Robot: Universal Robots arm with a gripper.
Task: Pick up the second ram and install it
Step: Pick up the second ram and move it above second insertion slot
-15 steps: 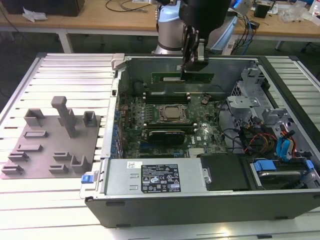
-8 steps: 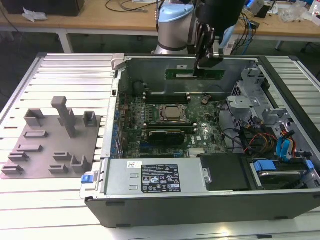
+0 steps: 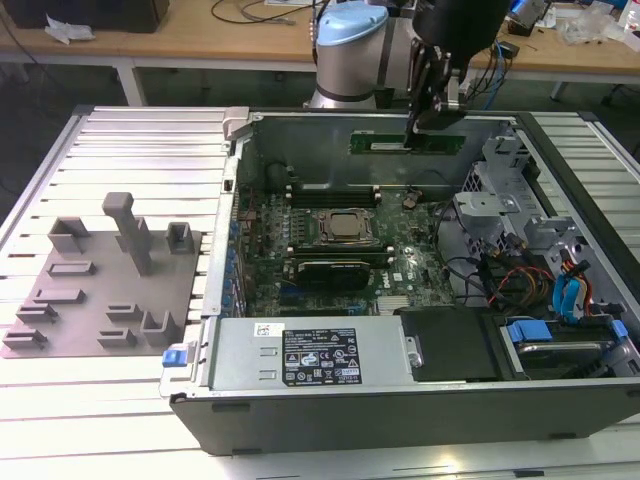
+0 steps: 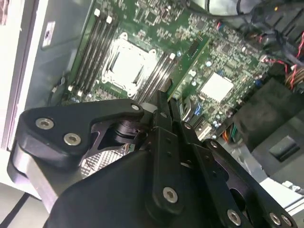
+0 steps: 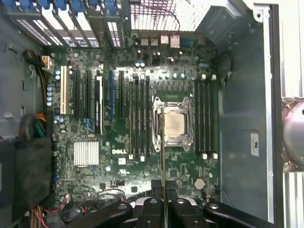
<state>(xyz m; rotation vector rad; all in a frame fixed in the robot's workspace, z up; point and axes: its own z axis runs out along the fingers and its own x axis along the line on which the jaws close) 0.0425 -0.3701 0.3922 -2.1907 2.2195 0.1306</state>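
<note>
Second ram (image 3: 385, 143) is in the gripper (image 3: 413, 128). The jaws are closed onto its two flat faces, pinching the upper long edge at about mid-length. The contact edge points down and is free.

- **Position:** the stick hangs level in the air over the far part of the open case (image 3: 232, 190). It is clear of the motherboard (image 3: 262, 240) and touches nothing but the jaws.
- **Orientation:** the long axis runs across the exterior view, parallel to the black memory slots (image 3: 320, 192) on either side of the CPU socket (image 3: 345, 228).
- **First wrist view:** the stick reads edge-on as a thin line over the socket's edge. It looks to be between the two slot banks, not seated in or over a slot.
- **Fixture:** the grey fixture plate (image 3: 110, 290) sits outside the case on the exterior view's left, away from the gripper.

Handling, as judged:
- **Weight and stiffness:** the second ram looks very light. It is stiff along its length but thin, so it likely won't tolerate twist or side load.
- **Grip surface:** the faces are smooth with small raised chips. A hard pinch could stress them and a loose one could slip.
- **Hold point:** the upper edge near the centre, as now, looks best. It balances the stick and keeps the pads off the contact edge and end notches.
- **Insertion risk:** any tilt at the slot probably loads one end first.
</note>
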